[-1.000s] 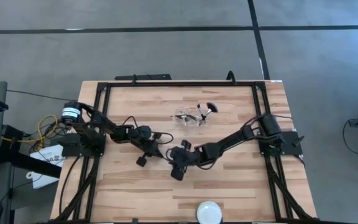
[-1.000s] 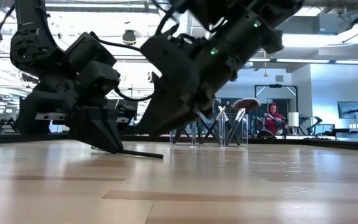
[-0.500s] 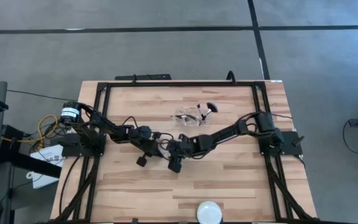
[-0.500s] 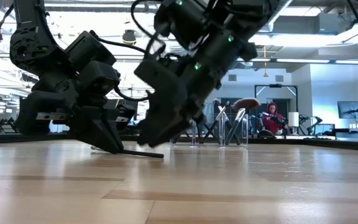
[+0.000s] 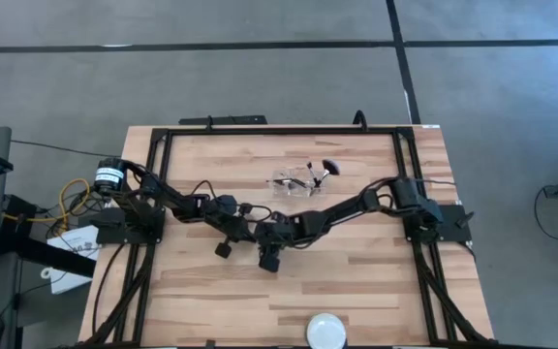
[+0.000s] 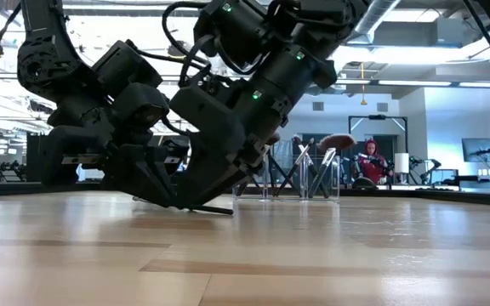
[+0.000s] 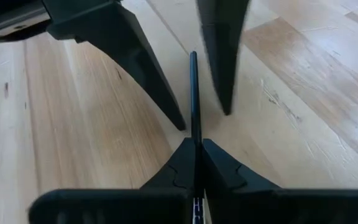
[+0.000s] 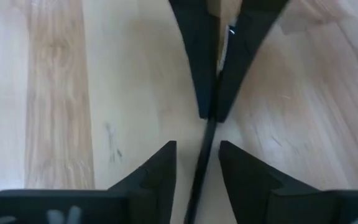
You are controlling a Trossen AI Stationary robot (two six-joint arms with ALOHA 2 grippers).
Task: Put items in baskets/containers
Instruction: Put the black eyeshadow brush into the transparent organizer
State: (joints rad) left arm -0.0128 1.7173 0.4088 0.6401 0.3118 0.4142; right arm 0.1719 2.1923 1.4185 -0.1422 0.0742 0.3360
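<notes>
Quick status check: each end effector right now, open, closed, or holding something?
Left end effector: closed on a brush.
Right end effector: open, straddling the same brush's handle.

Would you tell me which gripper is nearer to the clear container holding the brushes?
The right gripper, marginally. Both meet mid-table at one brush, well short of the clear container; the left gripper, shut on that brush, sits just beside it, the right's fingers open around it.

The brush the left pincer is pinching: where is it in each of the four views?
High view: hidden between the two pincers, left of table centre; left pincer.
Low view: thin dark brush lying along the wood, centre-left.
Left wrist view: dark line running up from the shut fingers.
Right wrist view: dark line between the open fingers of the right pincer.
Shared landmark: the left pincer's fingers shut on it.
</notes>
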